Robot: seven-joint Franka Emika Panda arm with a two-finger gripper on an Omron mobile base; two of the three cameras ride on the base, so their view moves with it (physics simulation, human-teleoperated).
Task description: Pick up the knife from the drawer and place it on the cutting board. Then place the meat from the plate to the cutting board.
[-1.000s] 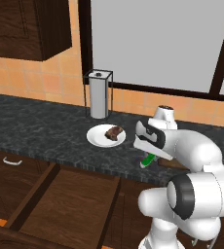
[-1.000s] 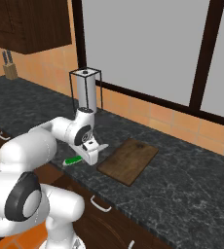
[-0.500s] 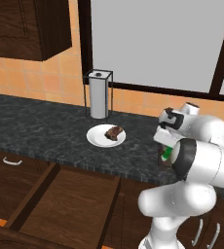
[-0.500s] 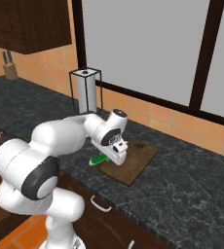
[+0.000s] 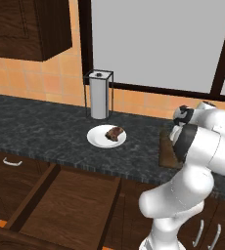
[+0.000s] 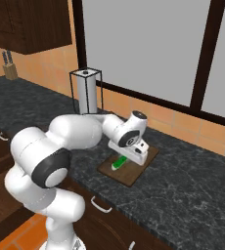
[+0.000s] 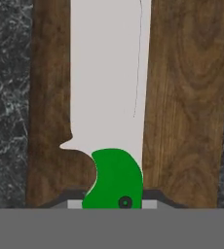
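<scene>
My gripper (image 6: 127, 157) is shut on the knife (image 6: 118, 163) by its green handle (image 7: 115, 179), low over the dark wooden cutting board (image 6: 145, 157). In the hand view the pale blade (image 7: 109, 73) runs lengthwise along the cutting board (image 7: 192, 97); whether it touches the wood I cannot tell. The white plate (image 5: 98, 139) lies on the counter left of the board, with the reddish-brown meat (image 5: 114, 133) on it. At the lower left the drawer (image 5: 70, 210) stands pulled out, its wooden floor bare. My own forearm covers most of the cutting board (image 5: 166, 149) in the left base view.
A paper towel holder (image 5: 99, 95) stands behind the plate against the tiled wall. A knife block (image 6: 9, 71) sits far left on the dark stone counter (image 6: 197, 185). Closed drawer fronts with silver handles (image 6: 101, 205) run below the counter edge.
The arm swung right from beside the plate to over the cutting board, carrying the knife with it. The knife now lies lengthwise above the board.
</scene>
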